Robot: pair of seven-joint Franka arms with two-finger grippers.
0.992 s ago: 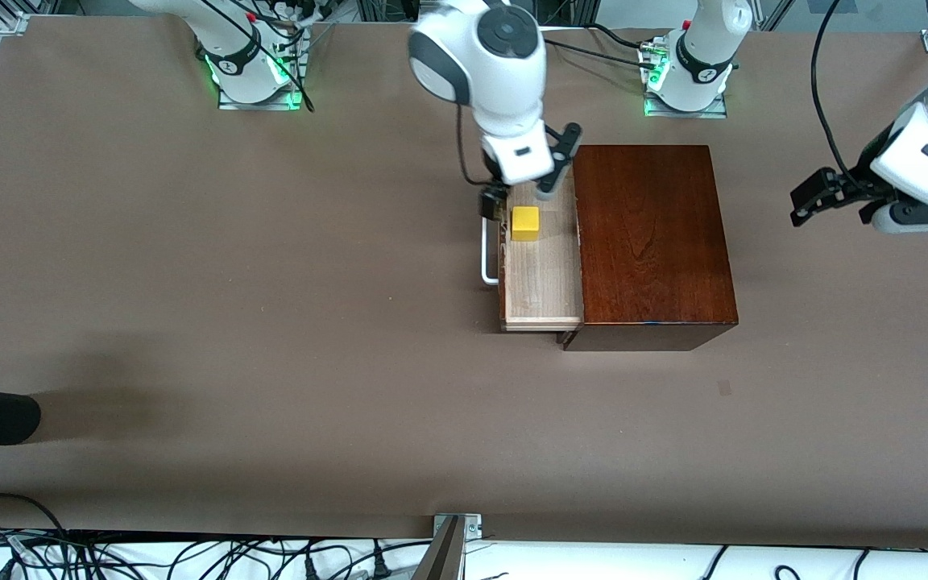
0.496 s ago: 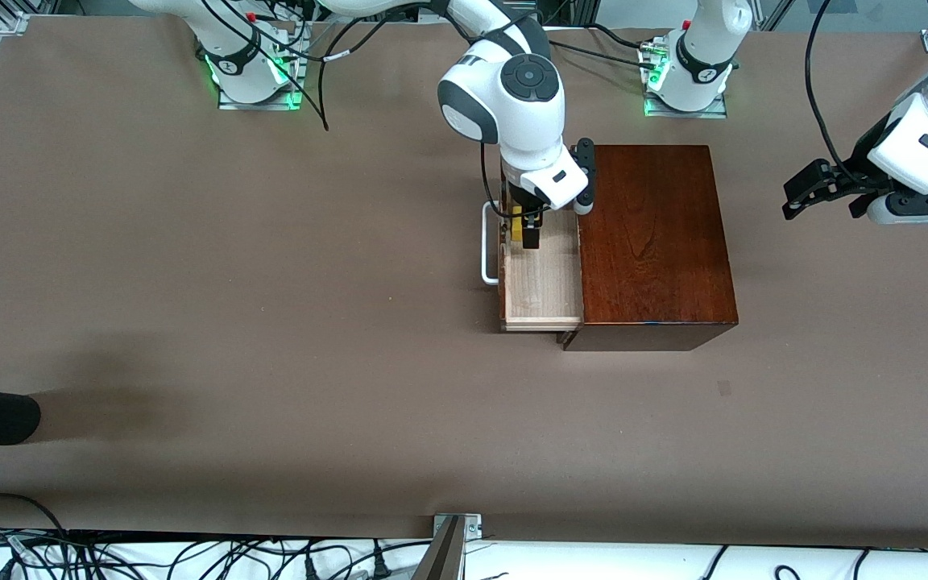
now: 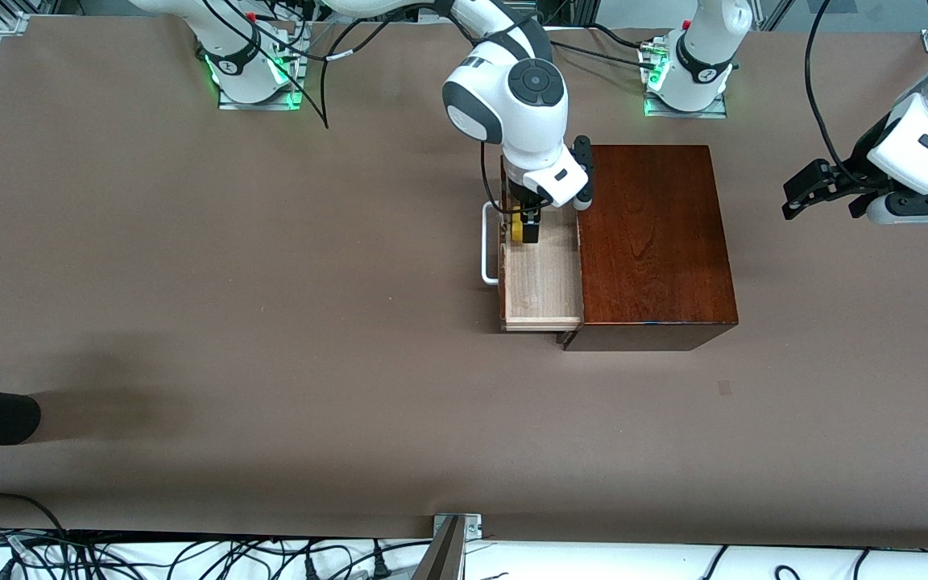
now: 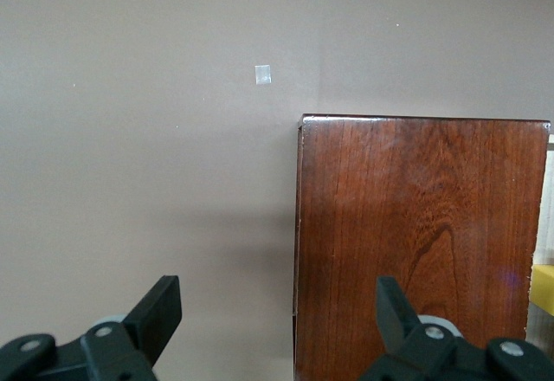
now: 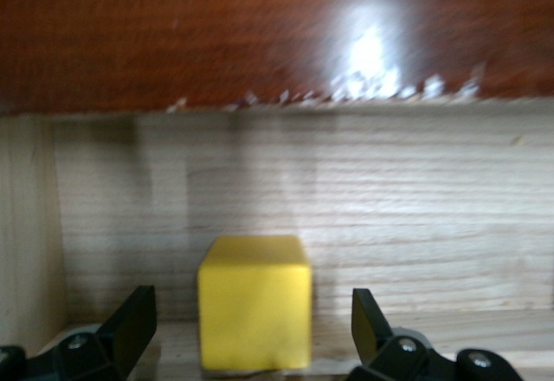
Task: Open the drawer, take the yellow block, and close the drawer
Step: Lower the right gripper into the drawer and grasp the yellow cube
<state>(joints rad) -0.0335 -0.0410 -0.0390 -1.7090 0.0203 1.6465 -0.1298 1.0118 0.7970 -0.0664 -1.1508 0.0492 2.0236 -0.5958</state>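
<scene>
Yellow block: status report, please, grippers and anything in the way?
Right gripper open, down in the open drawer, fingers either side of the block, not gripping. Left gripper open, waiting off the box. Nothing in the way.

Over the last second the right arm's black two-finger gripper [image 3: 527,228] swung in from above the farther end of the pulled-out, pale-wood-lined drawer [image 3: 540,278] and came down into it, so that its spread fingers [image 5: 130,325] now straddled the small bright yellow block [image 3: 517,231], which had earlier lain in plain sight and became mostly hidden in the front view. The left arm's black gripper [image 3: 822,189], over the table off the left arm's end of the box, shifted slightly.
</scene>
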